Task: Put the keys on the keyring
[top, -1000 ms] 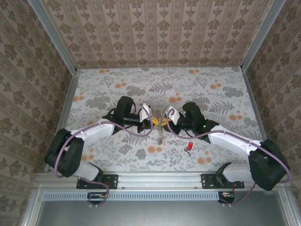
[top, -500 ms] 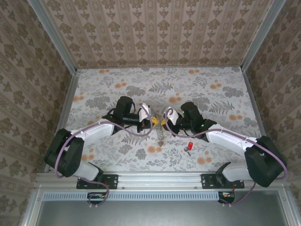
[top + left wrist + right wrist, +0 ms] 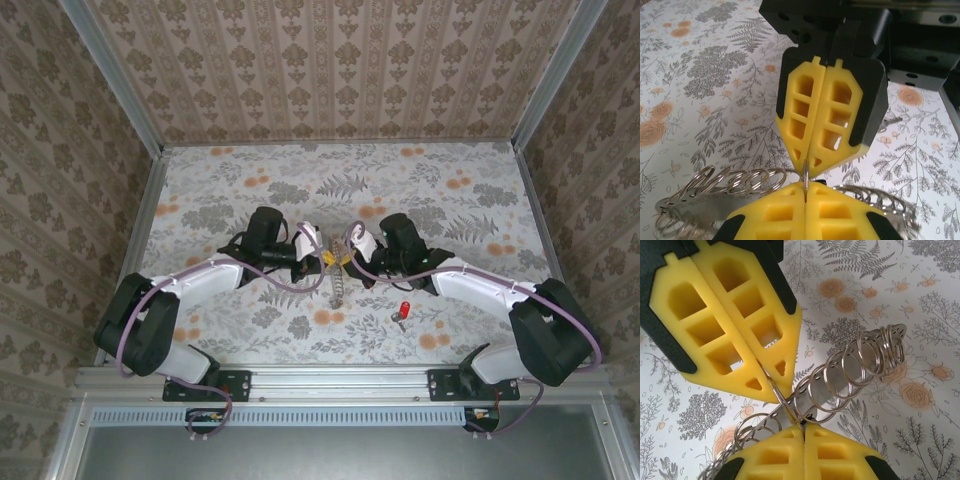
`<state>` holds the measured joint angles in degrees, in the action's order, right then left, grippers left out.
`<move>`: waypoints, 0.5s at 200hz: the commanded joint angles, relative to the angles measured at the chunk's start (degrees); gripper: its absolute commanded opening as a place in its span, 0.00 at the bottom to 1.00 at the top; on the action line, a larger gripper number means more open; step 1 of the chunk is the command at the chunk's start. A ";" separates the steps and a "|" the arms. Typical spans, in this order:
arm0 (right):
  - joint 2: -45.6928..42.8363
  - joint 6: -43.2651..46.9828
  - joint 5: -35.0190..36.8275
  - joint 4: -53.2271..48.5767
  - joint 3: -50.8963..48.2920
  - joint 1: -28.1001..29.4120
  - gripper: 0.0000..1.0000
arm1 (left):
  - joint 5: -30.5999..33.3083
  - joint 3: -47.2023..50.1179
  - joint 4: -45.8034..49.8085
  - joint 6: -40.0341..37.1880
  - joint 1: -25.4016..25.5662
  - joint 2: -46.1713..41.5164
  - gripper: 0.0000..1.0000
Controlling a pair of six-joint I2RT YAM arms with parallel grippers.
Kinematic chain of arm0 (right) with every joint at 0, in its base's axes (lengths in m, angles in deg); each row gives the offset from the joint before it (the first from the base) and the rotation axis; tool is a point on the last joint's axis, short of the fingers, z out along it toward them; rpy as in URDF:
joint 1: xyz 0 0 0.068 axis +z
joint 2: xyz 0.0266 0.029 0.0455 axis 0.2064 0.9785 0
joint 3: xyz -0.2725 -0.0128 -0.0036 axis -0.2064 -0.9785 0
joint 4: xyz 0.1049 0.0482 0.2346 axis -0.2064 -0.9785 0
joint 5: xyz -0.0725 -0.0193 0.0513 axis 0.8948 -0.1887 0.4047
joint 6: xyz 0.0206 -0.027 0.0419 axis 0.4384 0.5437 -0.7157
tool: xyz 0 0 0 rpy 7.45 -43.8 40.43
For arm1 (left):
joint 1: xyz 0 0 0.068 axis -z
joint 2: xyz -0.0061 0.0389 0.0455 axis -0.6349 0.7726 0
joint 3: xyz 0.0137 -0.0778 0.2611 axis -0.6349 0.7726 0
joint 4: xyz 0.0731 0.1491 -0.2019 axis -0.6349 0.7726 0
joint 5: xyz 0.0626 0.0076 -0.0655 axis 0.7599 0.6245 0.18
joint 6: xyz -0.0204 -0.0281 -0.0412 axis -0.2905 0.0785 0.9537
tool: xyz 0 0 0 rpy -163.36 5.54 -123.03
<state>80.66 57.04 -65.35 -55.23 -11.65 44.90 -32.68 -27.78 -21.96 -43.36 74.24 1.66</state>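
Top view: the left tool (image 3: 327, 262) and the right tool (image 3: 347, 259) meet tip to tip at the centre of the frame, above the flowered counter (image 3: 470, 200). Both are clenched, their yellow pads pressed flush along the seam. The keyring (image 3: 340, 285) is a row of thin silvery wire rings strung along a flat metal strip. It runs through that meeting point, extending both above and below it in the frame; whether its lower end rests on the counter cannot be told. Left wrist view: the left tool (image 3: 805, 195) sits at bottom centre and the right tool (image 3: 807, 160) comes down from the top. A single thin wire of the keyring (image 3: 740, 181) stands upright between the two tips and enters the seam of each, so both tools are grasping the same ring. The remaining rings fan out to lower left and lower right of the frame. Right wrist view: the right tool (image 3: 803, 432) is at bottom centre and the left tool (image 3: 772, 388) at upper left. One ring of the keyring (image 3: 855, 367) is nipped in both seams, and the rest of the row stretches toward the upper right and the lower left. The red-headed key (image 3: 404, 309) lies on the counter to the lower right of centre in the top view, well apart from both tools and ungripped.
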 commanded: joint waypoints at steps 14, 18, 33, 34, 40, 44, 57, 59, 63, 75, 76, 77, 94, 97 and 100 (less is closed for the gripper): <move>-2.75 -1.30 -0.45 -7.67 3.81 -1.18 0.00 | 3.48 -1.16 6.57 -7.16 1.23 -0.28 0.00; -2.79 -1.29 -0.86 -8.47 4.25 -1.20 0.00 | 3.76 -1.28 7.04 -7.50 1.42 -0.20 0.00; -2.49 -1.84 -1.54 -11.10 5.83 -1.26 0.00 | 4.57 -2.27 8.56 -8.90 2.03 0.54 0.00; -2.47 -1.91 -1.54 -11.22 5.92 -1.26 0.00 | 4.63 -2.35 8.70 -8.97 2.06 0.54 0.00; -2.29 -2.21 -1.60 -12.07 6.52 -1.26 0.00 | 4.87 -2.75 9.19 -9.50 2.42 0.86 0.00; -2.10 -2.40 -1.65 -12.66 6.95 -1.26 0.00 | 5.04 -3.01 9.40 -9.65 2.56 1.03 0.00; -1.77 -2.89 -1.57 -13.92 8.01 -1.26 0.00 | 5.34 -3.43 9.54 -10.07 2.95 1.23 0.00; -1.68 -3.04 -1.50 -14.08 8.27 -1.29 0.00 | 5.37 -3.47 9.47 -10.14 3.00 1.33 0.00; -1.59 -3.41 -1.39 -14.33 8.55 -1.33 0.00 | 5.35 -3.46 9.46 -10.18 3.11 1.40 0.00; -1.24 -4.14 -1.66 -15.37 9.62 -1.44 0.00 | 5.87 -3.74 9.60 -10.23 3.47 1.74 0.00; -1.23 -4.20 -1.73 -15.51 9.70 -1.44 0.00 | 5.94 -3.79 9.61 -10.25 3.48 1.76 0.00; -1.18 -4.23 -1.77 -15.63 9.79 -1.44 0.00 | 5.97 -3.77 9.67 -10.26 3.48 1.76 0.00; -0.78 -5.32 -2.46 -17.71 11.44 -1.49 0.00 | 7.14 -3.94 10.25 -10.69 3.91 1.93 0.00; -0.71 -5.67 -2.36 -18.17 11.78 -1.51 0.00 | 7.33 -3.99 10.37 -10.80 3.99 1.94 0.00; -0.62 -6.01 -2.40 -18.60 12.05 -1.53 0.00 | 7.50 -4.02 10.52 -10.86 4.06 1.95 0.00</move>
<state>79.61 53.94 -66.02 -71.08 -3.78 43.94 -26.46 -30.95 -16.30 -51.62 77.19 2.41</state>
